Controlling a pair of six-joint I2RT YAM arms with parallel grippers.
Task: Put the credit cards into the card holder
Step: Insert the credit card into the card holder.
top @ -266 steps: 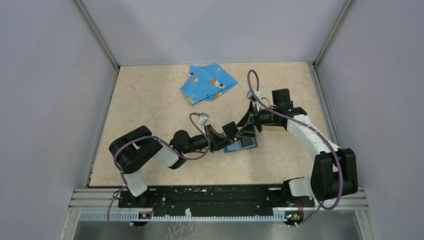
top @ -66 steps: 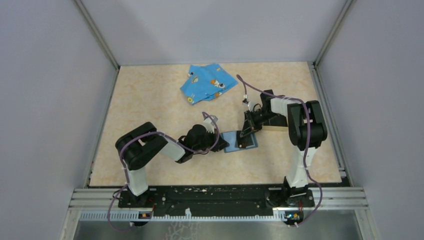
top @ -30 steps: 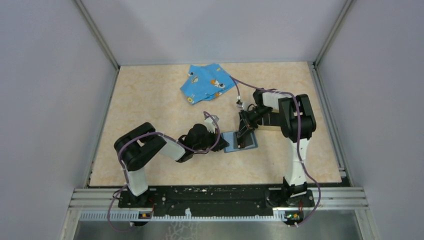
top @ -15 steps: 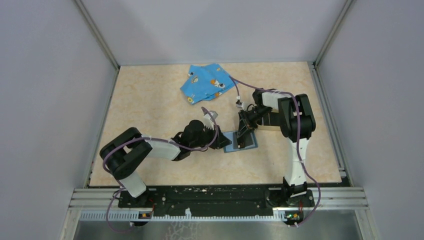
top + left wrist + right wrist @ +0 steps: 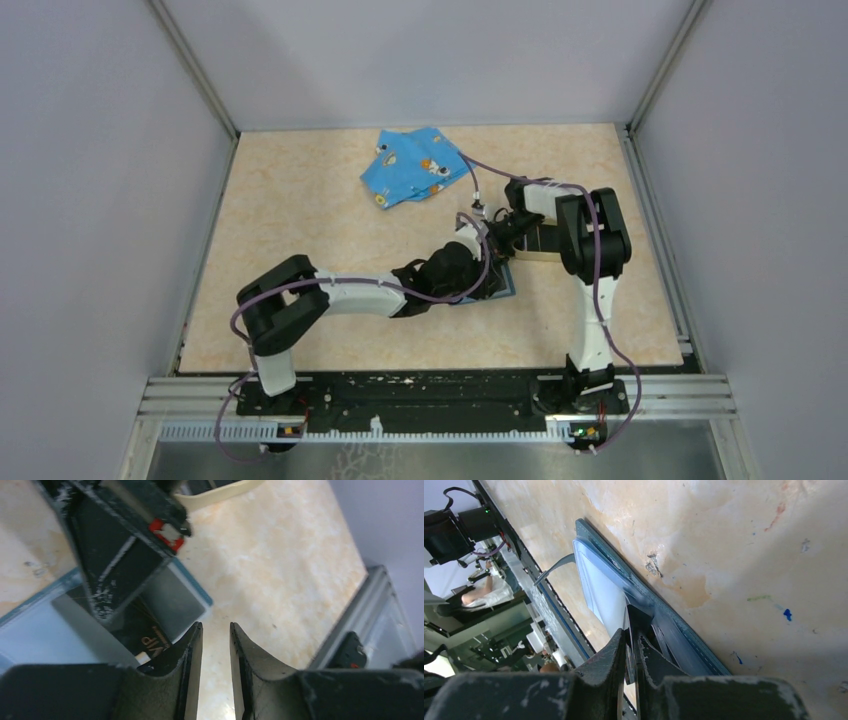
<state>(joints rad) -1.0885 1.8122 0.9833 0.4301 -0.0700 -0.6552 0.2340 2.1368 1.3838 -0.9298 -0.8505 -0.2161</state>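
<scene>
The teal card holder (image 5: 508, 284) lies open mid-table, its pale blue inside (image 5: 35, 635) facing up. My right gripper (image 5: 630, 625) is shut on a thin black credit card (image 5: 145, 632) with gold "VIP" lettering. It holds the card on edge with the lower end in the holder's pocket (image 5: 684, 640). My left gripper (image 5: 216, 626) hovers over the holder's right edge (image 5: 197, 590). It is open by a narrow gap, with only bare table between its fingers. In the top view the left gripper (image 5: 484, 274) hides most of the holder, and the right gripper (image 5: 496, 246) sits just behind it.
A tan oval tray (image 5: 541, 254) sits right behind the holder, under the right arm; its rim (image 5: 220, 491) also shows in the left wrist view. A bright blue cartoon-print cloth (image 5: 415, 165) lies at the back. Grey walls close in three sides.
My left gripper let go of the holder's left edge, opened a little, and reached right over the holder. The right gripper came down and closed on its card.
</scene>
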